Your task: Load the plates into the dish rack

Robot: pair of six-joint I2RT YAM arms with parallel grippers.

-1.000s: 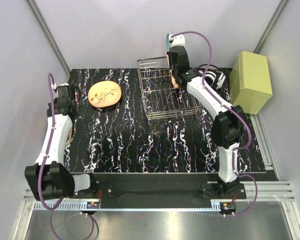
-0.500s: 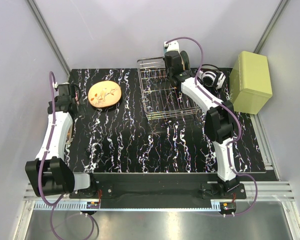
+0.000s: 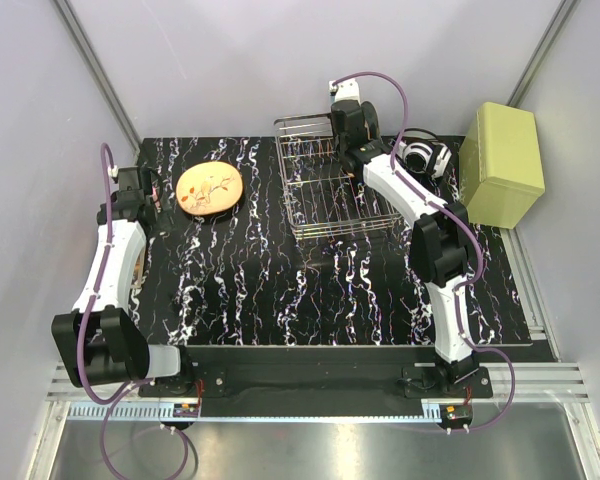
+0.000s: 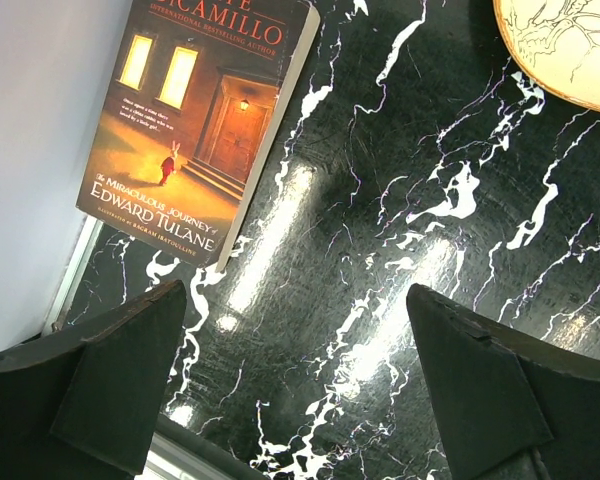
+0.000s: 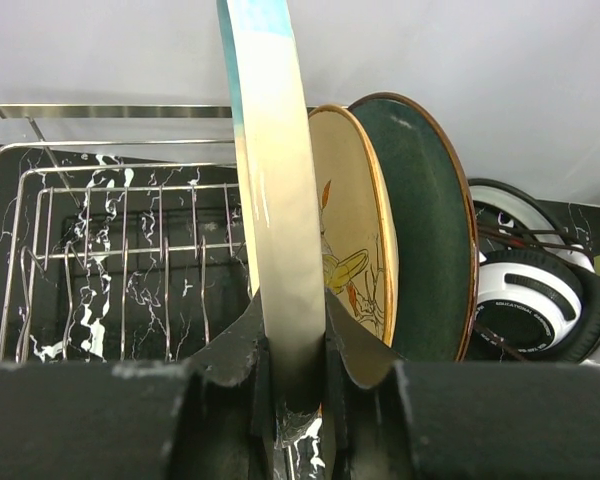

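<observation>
The right fingers (image 5: 230, 400) were closed narrow on the rim of a cream plate (image 5: 275, 200), which stood on edge over the far side of the dish rack (image 5: 110, 112). It was just beside a tan plate with a leaf pattern (image 5: 355, 230) and a dark teal plate with a brown rim (image 5: 425, 230), both already upright in the rack's far right corner. Whether the held plate's outer edge had met the wires could not be told. These plates looked like glazed ceramic: stiff, fairly heavy for a rim pinch, smooth enough to slip, and likely to chip if knocked against a neighbour or the rods. A grip across the rim, as here, seemed the sensible hold, since the thin edge gave the fingers two flat faces. The rack was thin shiny chrome wire in an open grid, hard and unyielding, so a plate would probably need lowering gently. A fourth plate (image 3: 209, 189), tan with a twig drawing, lay flat near the far left corner of the black, white-veined table (image 3: 280, 290); lying flat, it would be awkward to get under. The left fingers (image 4: 120, 370) stood wide apart and empty above the table's left edge, near a glossy paperback book (image 4: 205, 120). Padded white headphones (image 5: 540, 290) lay just beyond the rack's right side.
</observation>
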